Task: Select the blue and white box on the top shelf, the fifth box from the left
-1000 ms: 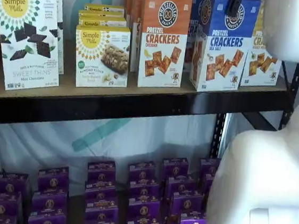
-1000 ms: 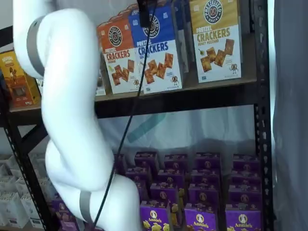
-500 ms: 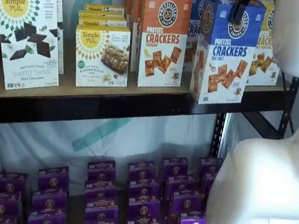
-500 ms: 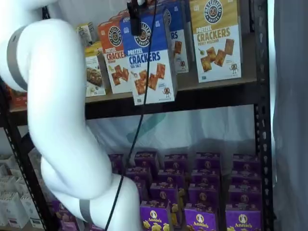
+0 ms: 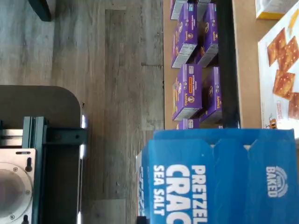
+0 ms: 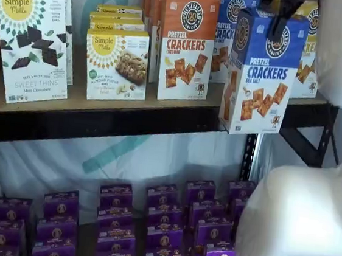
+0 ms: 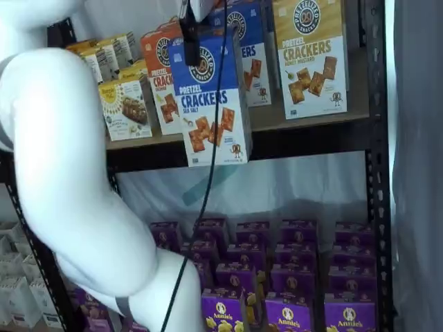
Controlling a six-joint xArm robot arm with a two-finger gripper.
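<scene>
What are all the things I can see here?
blue and white box: one, blue top and white bottom, held in the air before the top shelf
more blue boxes: count unclear, on the shelf behind
orange box: one in front, more behind
yellow-topped cracker box: one
Simple Mills boxes: several, white and yellow
purple boxes: many, lower shelf
gripper: black fingers shut on the blue and white box
</scene>
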